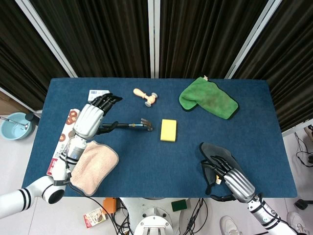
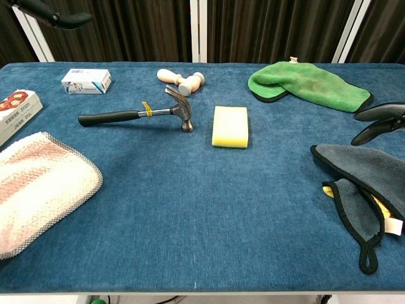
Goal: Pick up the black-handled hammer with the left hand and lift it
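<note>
We see the black-handled claw hammer with a steel head (image 2: 136, 114) lying flat on the blue-covered table (image 2: 190, 209), handle pointing left and head to the right, claw turned toward the far edge. A yellow band rings the shaft near the head. In the head view part of its handle (image 1: 128, 125) is hidden.

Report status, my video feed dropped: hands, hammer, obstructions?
Left hand open, above the black-handled hammer handle, fingers spread. Right hand open over the grey cloth. Hammer flat on table, nothing blocking.
</note>
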### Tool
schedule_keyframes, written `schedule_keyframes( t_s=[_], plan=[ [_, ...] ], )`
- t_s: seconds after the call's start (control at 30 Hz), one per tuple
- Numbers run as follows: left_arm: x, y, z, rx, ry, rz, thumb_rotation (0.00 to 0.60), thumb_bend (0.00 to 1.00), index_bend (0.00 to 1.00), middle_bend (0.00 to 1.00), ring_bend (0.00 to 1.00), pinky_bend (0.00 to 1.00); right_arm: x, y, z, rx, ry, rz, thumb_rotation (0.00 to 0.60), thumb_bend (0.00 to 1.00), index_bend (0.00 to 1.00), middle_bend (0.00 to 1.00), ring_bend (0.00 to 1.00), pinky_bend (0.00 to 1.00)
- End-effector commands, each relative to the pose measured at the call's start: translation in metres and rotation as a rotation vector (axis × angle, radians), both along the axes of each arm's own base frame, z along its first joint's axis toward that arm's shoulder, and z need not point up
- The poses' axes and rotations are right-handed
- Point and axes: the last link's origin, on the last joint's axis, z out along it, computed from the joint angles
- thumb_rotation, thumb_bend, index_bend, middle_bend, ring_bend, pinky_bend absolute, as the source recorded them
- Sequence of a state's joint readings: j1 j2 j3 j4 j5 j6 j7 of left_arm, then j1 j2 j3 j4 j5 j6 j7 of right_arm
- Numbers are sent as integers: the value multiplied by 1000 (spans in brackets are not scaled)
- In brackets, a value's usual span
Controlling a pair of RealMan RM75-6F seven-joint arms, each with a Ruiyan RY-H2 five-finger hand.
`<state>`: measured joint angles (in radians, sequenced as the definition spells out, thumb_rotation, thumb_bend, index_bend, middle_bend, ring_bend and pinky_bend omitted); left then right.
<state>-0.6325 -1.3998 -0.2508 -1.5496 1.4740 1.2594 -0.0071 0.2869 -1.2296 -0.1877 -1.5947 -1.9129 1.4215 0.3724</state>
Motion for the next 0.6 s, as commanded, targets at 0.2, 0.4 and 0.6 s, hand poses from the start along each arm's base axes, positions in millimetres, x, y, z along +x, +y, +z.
schedule_keyframes(
  t_s=[0.2, 0.4, 0.6],
  plan=[
    [-5, 13, -26, -87, 114, 100, 600, 254, 207, 224, 153, 245, -2, 2, 5, -14, -2, 2, 600, 100, 127, 193, 0, 66],
    [2, 28, -75, -218, 242, 197, 600, 253, 191, 198, 134, 224, -5, 4, 9, -21, -2, -2, 600, 101, 127, 193, 0, 65],
    [6, 41, -114, -278, 307, 272, 600, 254, 218, 190, 133, 224, -7, 6, 9, -20, 2, -12, 600, 101, 127, 193, 0, 66]
  ],
)
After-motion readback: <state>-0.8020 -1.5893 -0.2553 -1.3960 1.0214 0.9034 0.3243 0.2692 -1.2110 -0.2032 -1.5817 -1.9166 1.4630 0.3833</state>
